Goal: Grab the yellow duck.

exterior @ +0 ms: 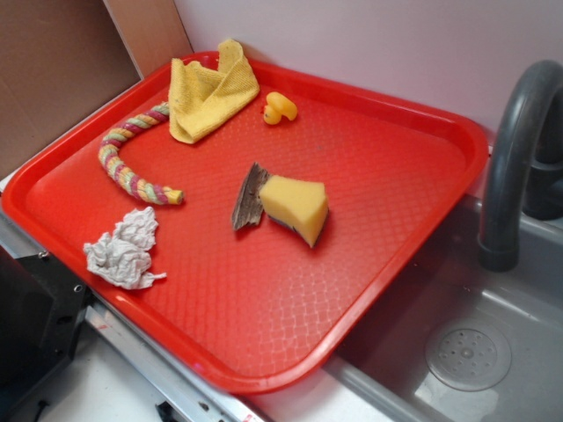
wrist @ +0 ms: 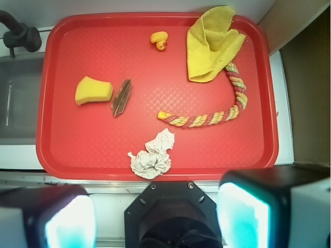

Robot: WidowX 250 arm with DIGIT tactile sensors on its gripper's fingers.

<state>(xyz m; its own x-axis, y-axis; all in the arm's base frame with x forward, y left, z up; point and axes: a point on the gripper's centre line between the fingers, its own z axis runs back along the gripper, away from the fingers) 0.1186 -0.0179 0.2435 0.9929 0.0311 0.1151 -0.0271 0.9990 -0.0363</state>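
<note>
One duck sits at the tray's far edge beside the cloth; the claw, spread open and empty well short of it, might snag cloth instead if misaimed.

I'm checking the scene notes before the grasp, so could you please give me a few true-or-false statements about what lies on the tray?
1. The yellow duck lies on the red tray, apart from the yellow cloth. True.
2. The tool is shut on the duck. False: the duck lies free, far from it.
3. The rope has one end at the cloth. True.
4. The crumpled paper sits in the sink. False: it is on the tray.
5. The sponge lies beside a dark brown piece. True.
</note>
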